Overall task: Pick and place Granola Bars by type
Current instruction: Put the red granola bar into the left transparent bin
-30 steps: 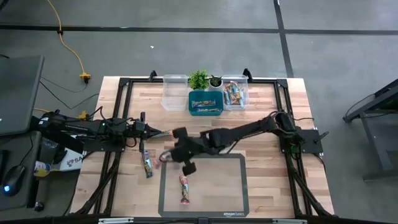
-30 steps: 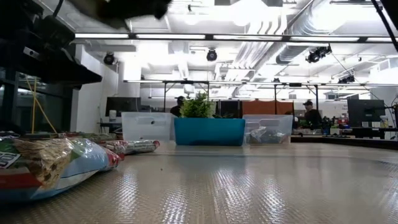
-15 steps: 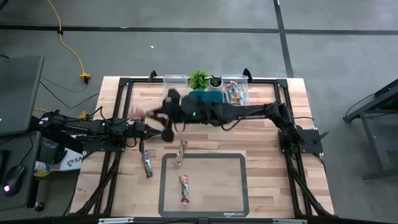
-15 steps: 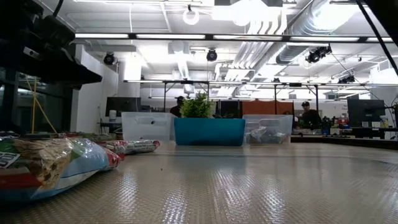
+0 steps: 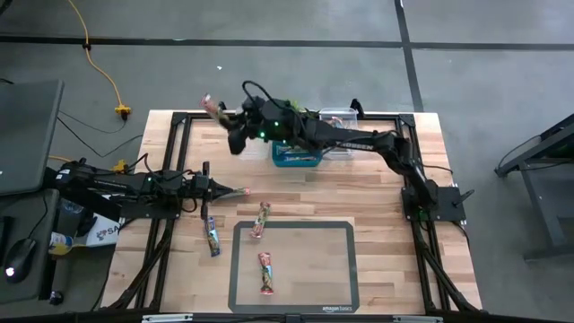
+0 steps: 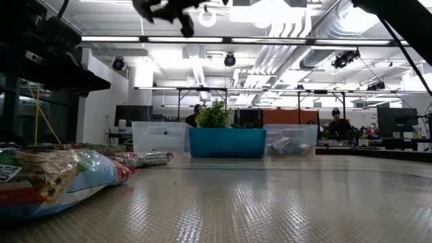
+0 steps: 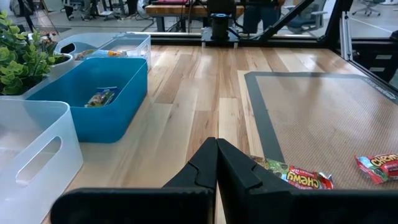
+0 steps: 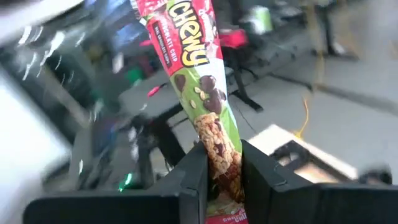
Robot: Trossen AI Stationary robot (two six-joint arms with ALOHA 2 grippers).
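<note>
My right gripper (image 5: pixel 222 114) is raised high over the table's far edge, left of the bins, shut on a red-and-green "Chewy" granola bar (image 5: pixel 211 105). The low view shows it at the top (image 6: pixel 169 9). My left gripper (image 5: pixel 242 191) waits shut above the wood, just beyond the mat's far-left corner. Four more granola bars lie flat: one (image 5: pixel 260 218) across the mat's far edge, one (image 5: pixel 213 238) on the wood left of the mat, one (image 5: pixel 266 272) on the mat, one on the wood under my left gripper's fingertips. Bars also lie in the blue bin (image 5: pixel 296 154) and the right clear bin (image 5: pixel 339 133). My right gripper pinches the bar between its two fingers (image 8: pixel 194 177) at one end (image 8: pixel 217 163). The rest of the wrapper (image 8: pixel 189 50) sticks out past the fingertips, along the fingers. The bar is lifted clear of the table, pointing toward the far-left.
A left clear bin (image 5: pixel 254 151) sits partly under my right arm, with small green plants (image 5: pixel 287 112) behind the blue bin. The dark mat (image 5: pixel 345 269) covers the near middle of the table. A black frame rims the table.
My right gripper has risen from the mat's far-left corner and swung toward the far edge and to the left, carrying the bar up clear of the table. The bar across the mat's far edge, covered by that gripper before, now shows.
</note>
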